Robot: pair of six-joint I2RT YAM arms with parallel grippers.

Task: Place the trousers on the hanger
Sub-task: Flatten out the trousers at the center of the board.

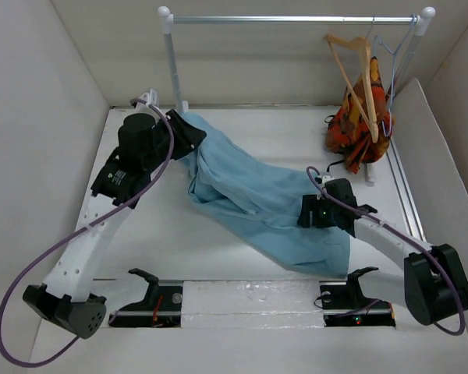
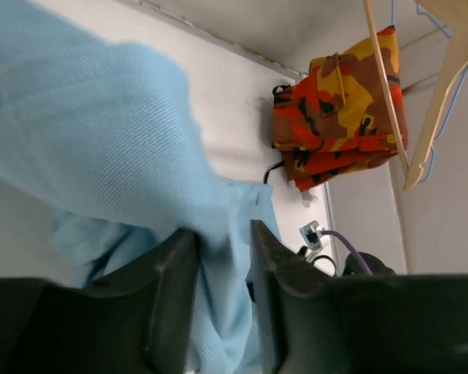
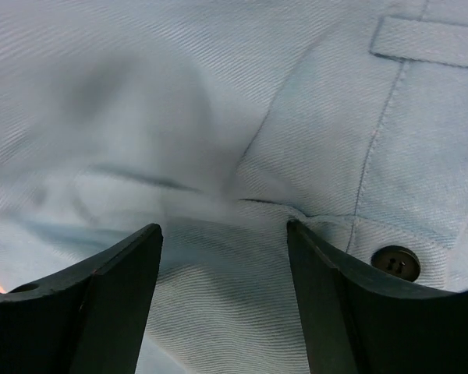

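The light-blue trousers (image 1: 257,195) lie spread diagonally across the table, from back left to front right. My left gripper (image 1: 189,134) is partly open around a bunched fold of the trousers (image 2: 218,257) at their back-left end and holds it raised. My right gripper (image 1: 306,212) is open, its jaws apart just over the waistband cloth (image 3: 218,156) near the small dark button (image 3: 395,262). The tan wooden hanger (image 1: 357,74) hangs from the rail at the back right and also shows in the left wrist view (image 2: 433,101).
A metal clothes rail (image 1: 296,19) stands at the back. An orange-red patterned garment (image 1: 359,117) sits below and behind the wooden hanger and the thin grey-blue wire hanger (image 1: 394,62) that hangs beside it. White walls enclose the table on the left, back and right.
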